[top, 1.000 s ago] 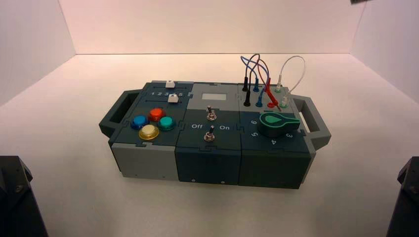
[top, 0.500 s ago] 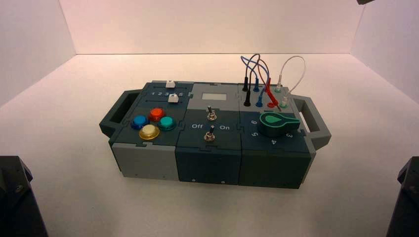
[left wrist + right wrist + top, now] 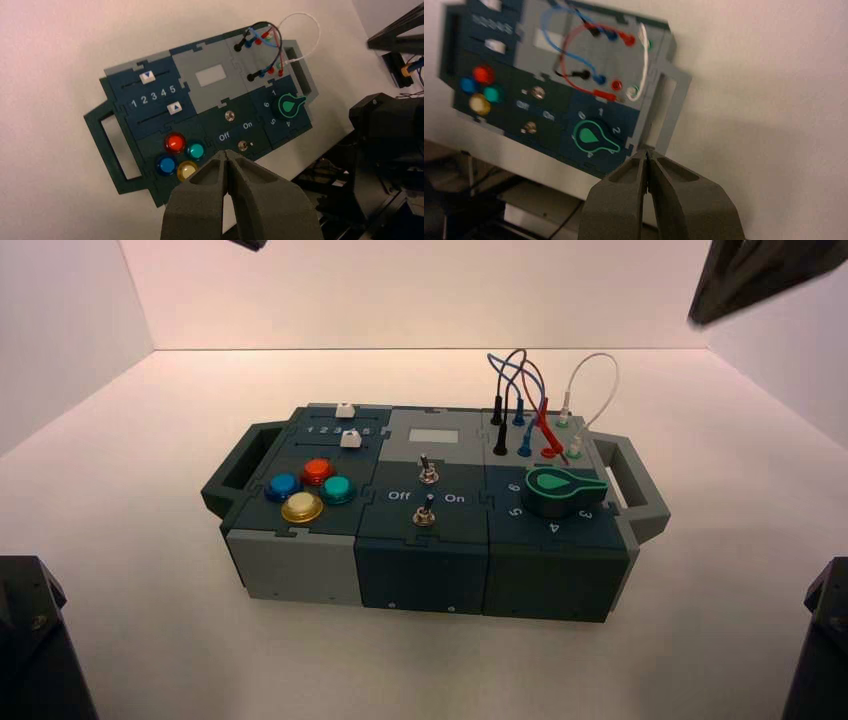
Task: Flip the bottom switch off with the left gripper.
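Grey fingers of your left gripper point(image 3: 227, 156) are pressed together to a single point, holding nothing, and the gripper hangs high above the box point(image 3: 420, 575) with its tip in line with the box's near edge. In the high view only a dark sliver of that arm point(image 3: 248, 244) shows at the top. The bottom switch point(image 3: 242, 145) sits in the dark middle panel of the box, on the side nearest you, just below the white "Off" and "On" lettering; in the high view it point(image 3: 425, 512) stands in front of its twin, the upper toggle point(image 3: 427, 472). You cannot tell from these views which way its lever leans. Nothing touches it.

Your right gripper point(image 3: 647, 154) is likewise closed and empty, raised above the box's right handle point(image 3: 670, 107), near the green knob point(image 3: 591, 136); its arm point(image 3: 765, 275) enters at the top right of the high view.

The box stands near the middle of the white desk point(image 3: 700, 660), its long side roughly parallel to the desk's near edge. On its left section lie the red button point(image 3: 317, 471), blue button point(image 3: 282, 486), teal button point(image 3: 337, 488) and yellow button point(image 3: 301, 507), with two white sliders point(image 3: 349, 440) behind them. Coloured wires point(image 3: 525, 390) loop over the right rear section.
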You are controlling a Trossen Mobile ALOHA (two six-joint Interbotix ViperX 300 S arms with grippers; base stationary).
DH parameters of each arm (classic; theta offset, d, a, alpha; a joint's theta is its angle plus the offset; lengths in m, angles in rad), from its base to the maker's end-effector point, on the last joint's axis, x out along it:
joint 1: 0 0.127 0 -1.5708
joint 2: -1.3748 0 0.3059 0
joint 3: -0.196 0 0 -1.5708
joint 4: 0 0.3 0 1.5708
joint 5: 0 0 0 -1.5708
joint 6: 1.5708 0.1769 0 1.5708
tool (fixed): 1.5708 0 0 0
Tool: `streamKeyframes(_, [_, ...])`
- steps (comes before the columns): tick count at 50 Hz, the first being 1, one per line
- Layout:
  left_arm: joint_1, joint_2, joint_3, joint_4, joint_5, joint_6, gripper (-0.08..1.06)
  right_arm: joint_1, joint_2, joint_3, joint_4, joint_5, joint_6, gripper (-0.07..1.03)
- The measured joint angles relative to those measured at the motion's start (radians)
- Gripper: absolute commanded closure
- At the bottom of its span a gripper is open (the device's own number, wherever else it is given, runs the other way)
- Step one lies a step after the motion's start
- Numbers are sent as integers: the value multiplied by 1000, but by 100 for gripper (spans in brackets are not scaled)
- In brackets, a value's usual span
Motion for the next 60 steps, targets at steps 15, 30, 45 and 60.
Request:
streamKeyframes(15, [-28, 77, 0, -3, -2, -83, 101, 2, 195, -9, 3, -63, 0, 99])
streamKeyframes(30, [-140, 133, 0, -5, -63, -149, 101, 0, 327, -34, 11, -98, -6, 99])
streamKeyframes(45, [-204, 173, 0, -5, -114, -230, 101, 0, 439, -38, 17, -133, -9, 99])
streamKeyframes(60, [-219, 209, 0, -5, -121, -285, 101, 2, 511, -54, 41, -164, -23, 99])
